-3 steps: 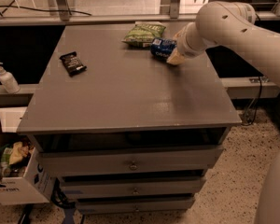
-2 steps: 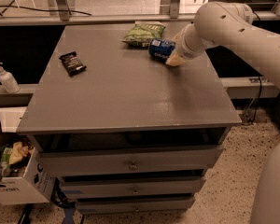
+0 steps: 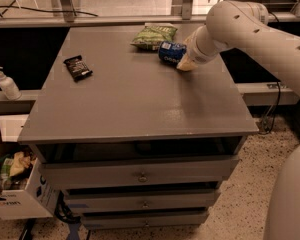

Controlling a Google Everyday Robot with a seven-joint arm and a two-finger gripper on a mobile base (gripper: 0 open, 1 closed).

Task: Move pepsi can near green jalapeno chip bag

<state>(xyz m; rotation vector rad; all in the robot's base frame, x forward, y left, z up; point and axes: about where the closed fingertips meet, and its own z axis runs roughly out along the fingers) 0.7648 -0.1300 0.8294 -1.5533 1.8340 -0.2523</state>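
The pepsi can [image 3: 170, 52] is blue and lies sideways near the back of the grey table top [image 3: 140, 99]. My gripper [image 3: 181, 59] reaches in from the right and is open at the can's right end, with one pale fingertip [image 3: 186, 64] low beside it. The green jalapeno chip bag [image 3: 153, 36] lies just behind and to the left of the can, a small gap apart.
A flat black snack packet [image 3: 78, 67] lies at the table's left. My white arm [image 3: 250, 24] crosses the table's right rear corner. Drawers [image 3: 140, 176] sit below the front edge. A soap bottle [image 3: 7, 83] and a cardboard box [image 3: 15, 194] are on the left.
The gripper and the can have shifted slightly left, toward the chip bag. The bag and the black packet have not moved.
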